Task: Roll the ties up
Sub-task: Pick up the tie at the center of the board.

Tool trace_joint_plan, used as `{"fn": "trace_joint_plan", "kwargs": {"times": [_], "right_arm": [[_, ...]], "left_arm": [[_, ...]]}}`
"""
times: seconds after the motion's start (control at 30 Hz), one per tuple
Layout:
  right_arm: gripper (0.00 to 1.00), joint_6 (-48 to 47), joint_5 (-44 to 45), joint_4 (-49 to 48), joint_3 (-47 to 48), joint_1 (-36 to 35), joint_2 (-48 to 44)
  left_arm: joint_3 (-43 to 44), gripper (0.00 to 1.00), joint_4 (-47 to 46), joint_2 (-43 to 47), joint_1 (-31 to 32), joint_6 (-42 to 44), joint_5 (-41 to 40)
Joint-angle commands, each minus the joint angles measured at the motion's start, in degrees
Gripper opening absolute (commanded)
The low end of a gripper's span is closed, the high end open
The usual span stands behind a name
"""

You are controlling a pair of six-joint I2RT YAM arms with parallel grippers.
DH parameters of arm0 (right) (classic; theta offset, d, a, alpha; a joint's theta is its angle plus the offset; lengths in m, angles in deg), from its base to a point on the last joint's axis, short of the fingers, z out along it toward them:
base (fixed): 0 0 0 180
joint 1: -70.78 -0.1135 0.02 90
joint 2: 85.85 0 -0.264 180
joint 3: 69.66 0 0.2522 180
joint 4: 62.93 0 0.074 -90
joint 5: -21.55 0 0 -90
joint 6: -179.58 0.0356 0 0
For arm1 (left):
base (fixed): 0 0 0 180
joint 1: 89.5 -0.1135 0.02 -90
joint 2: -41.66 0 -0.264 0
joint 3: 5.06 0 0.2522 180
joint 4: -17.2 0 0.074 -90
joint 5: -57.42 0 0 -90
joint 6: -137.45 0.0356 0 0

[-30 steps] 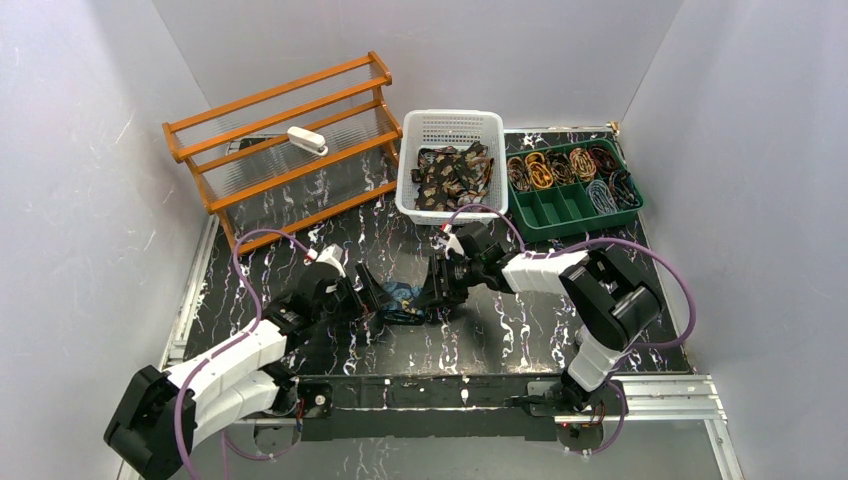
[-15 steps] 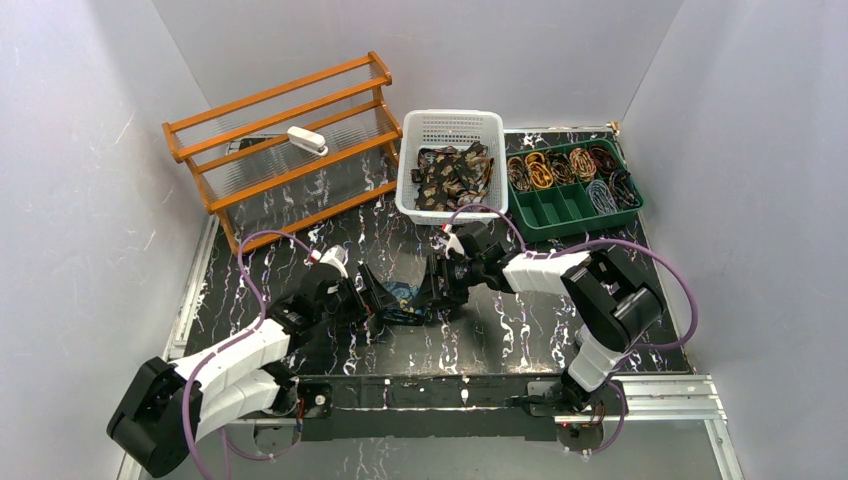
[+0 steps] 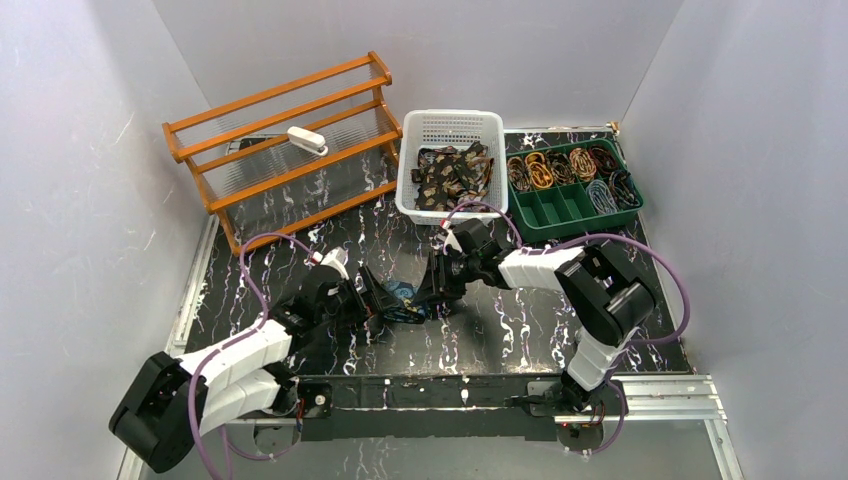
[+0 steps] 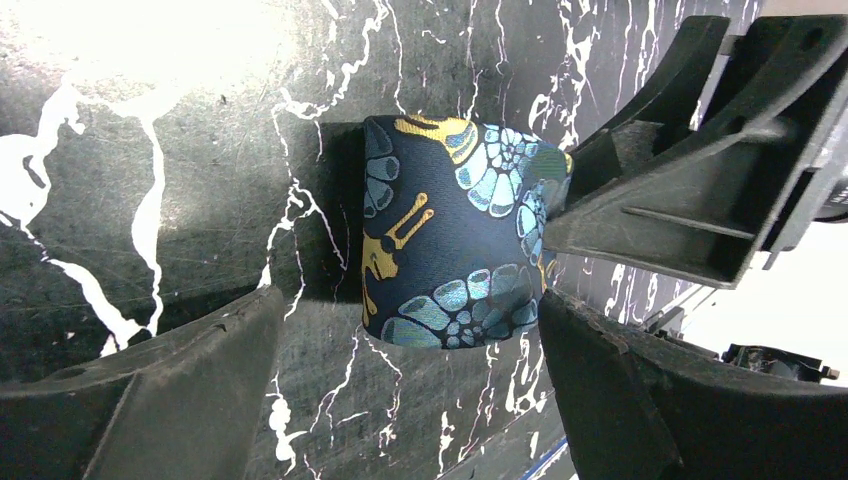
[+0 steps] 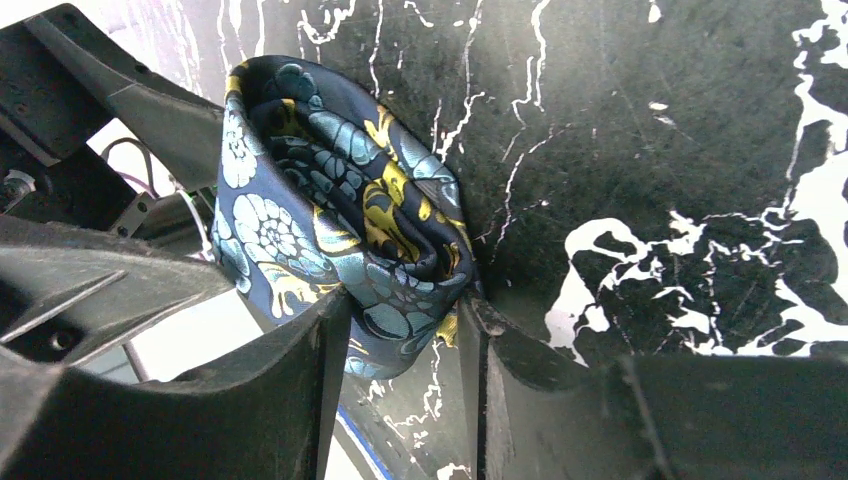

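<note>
A black table (image 3: 520, 330) veined in white sits inside plain white walls (image 3: 90, 200). A wooden rack (image 3: 280, 140) stands at the upper left, a white basket (image 3: 455, 122) of loose ties (image 3: 455, 175) at the upper centre, and a green tray (image 3: 560, 205) with rolled ties (image 3: 560, 165) at the upper right.

In the middle of the top view, a dark blue tie (image 3: 403, 297) lies coiled on the table between the two arms' tips. The left wrist view shows the left gripper (image 4: 405, 320) spread wide, the roll standing on edge just beyond its fingers (image 4: 150, 400). Only the right wrist view shows the roll's open layers, and the right gripper (image 5: 405, 310) clenched on a fold at the roll's lower edge.
</note>
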Motion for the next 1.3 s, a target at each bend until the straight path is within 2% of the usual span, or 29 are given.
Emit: {"fn": "trace_joint_plan", "kwargs": {"times": [0.0, 0.27, 0.5, 0.6, 0.87, 1.13, 1.27], "right_arm": [[0.49, -1.2, 1.1, 0.9, 0.4, -0.1, 1.7], [0.48, -1.5, 1.3, -0.2, -1.5, -0.1, 1.3], [0.48, -0.7, 0.9, -1.5, -3.6, -0.1, 0.8], [0.48, -0.7, 1.1, -1.7, -4.3, -0.1, 0.7], [0.47, 0.1, 0.5, -3.6, -5.4, -0.1, 0.8], [0.48, 1.7, 0.3, -5.5, -7.6, -0.1, 1.0], [0.47, 2.5, -0.2, -6.7, -8.6, -0.1, 1.3]], "left_arm": [[-1.2, 0.94, -4.3, -1.2, -0.4, -1.0, 1.5], [-2.5, 0.92, -11.6, -4.7, -0.4, -3.4, 5.0], [-5.8, 0.82, -18.5, -7.3, -0.4, -8.2, 5.6], [-6.7, 0.77, -18.3, -7.3, -0.4, -10.0, 4.4], [-7.7, 0.74, -24.3, -11.4, -0.4, -11.6, 6.9], [-8.6, 0.69, -26.2, -11.1, -0.3, -12.4, 6.1], [-8.9, 0.70, -27.0, -12.3, -0.4, -10.2, 9.9]]}}
